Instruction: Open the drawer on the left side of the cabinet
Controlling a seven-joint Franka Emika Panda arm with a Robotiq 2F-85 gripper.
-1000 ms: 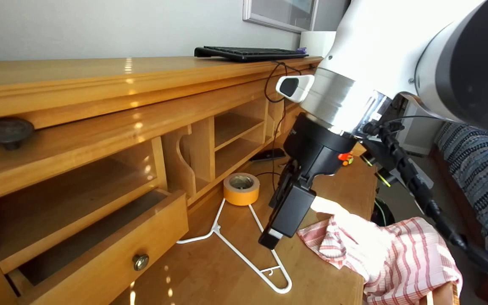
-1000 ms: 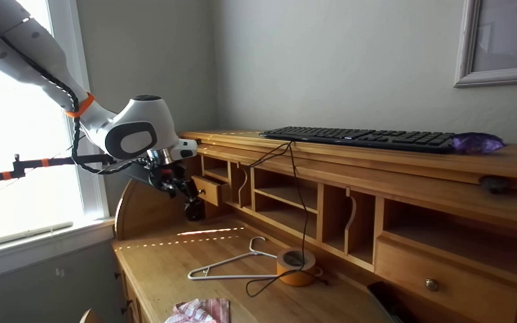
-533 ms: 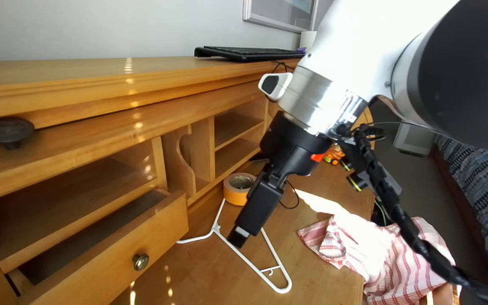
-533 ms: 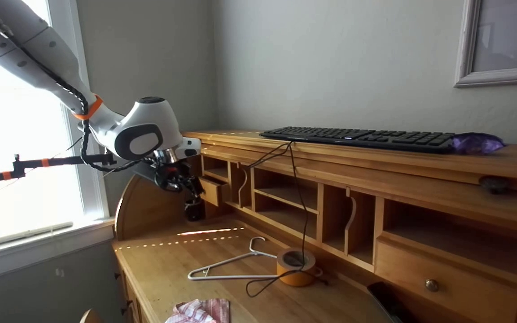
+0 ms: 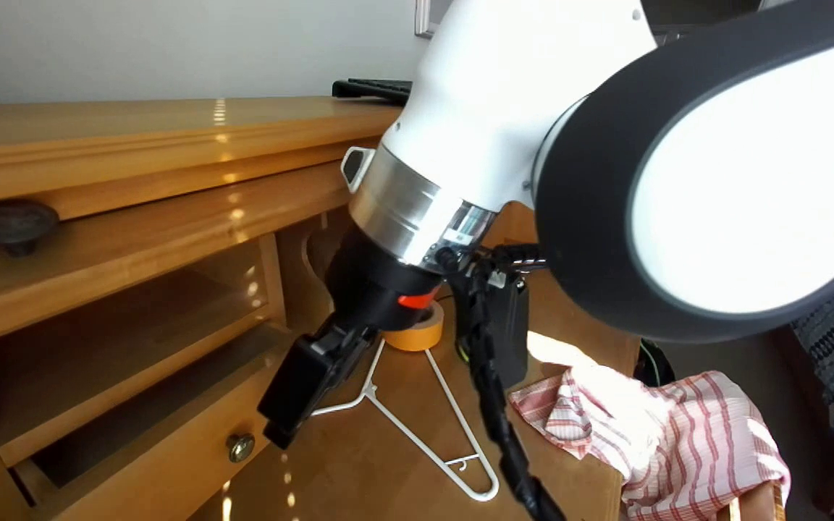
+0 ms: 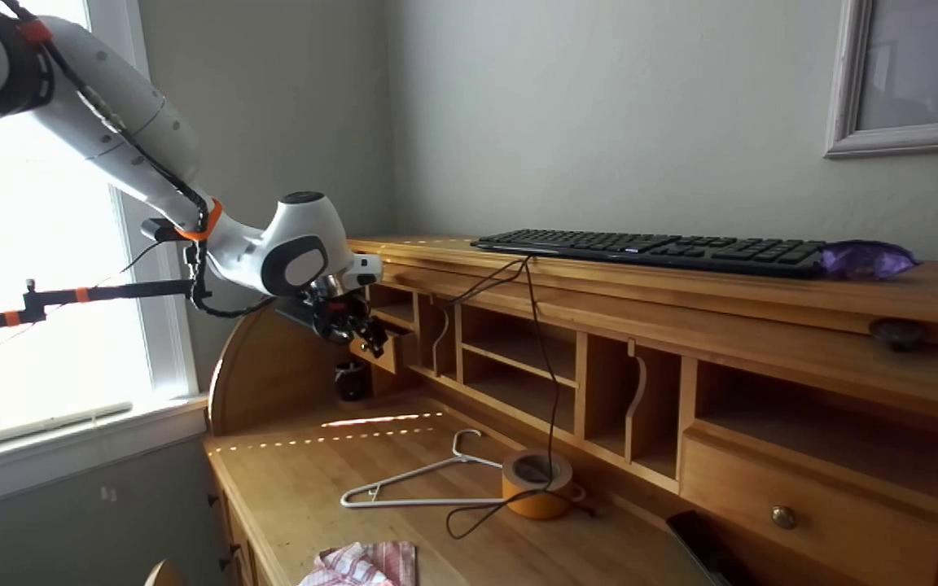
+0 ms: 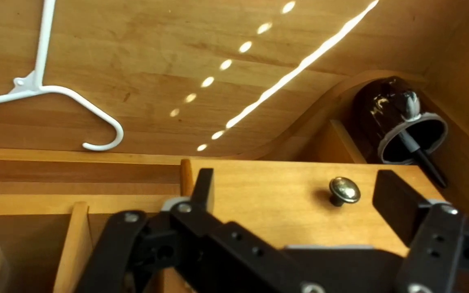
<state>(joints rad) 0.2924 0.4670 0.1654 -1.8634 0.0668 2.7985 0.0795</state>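
Observation:
The honey-coloured drawer (image 5: 163, 456) stands partly pulled out of the wooden cabinet (image 5: 120, 163). It also shows in an exterior view (image 6: 392, 356), partly behind my gripper, and in the wrist view (image 7: 267, 195). Its round brass knob (image 5: 240, 447) is bare; in the wrist view the knob (image 7: 344, 190) appears between my two fingers, nearer the right one. My gripper (image 7: 297, 185) is open and holds nothing. In an exterior view its fingertips (image 5: 278, 428) are just right of the knob, in front of the drawer front. Whether a finger touches the drawer cannot be told.
A white hanger (image 5: 417, 441) and orange tape roll (image 6: 538, 486) lie on the desktop, with a striped cloth (image 5: 649, 434). A dark mug (image 7: 381, 118) holding a pen stands beside the drawer. A keyboard (image 6: 656, 248) with a hanging cable lies on top.
My arm and gripper have moved across to the drawer, left in an exterior view, with the fingertips now close to the knob. The drawer stands as before, partly out.

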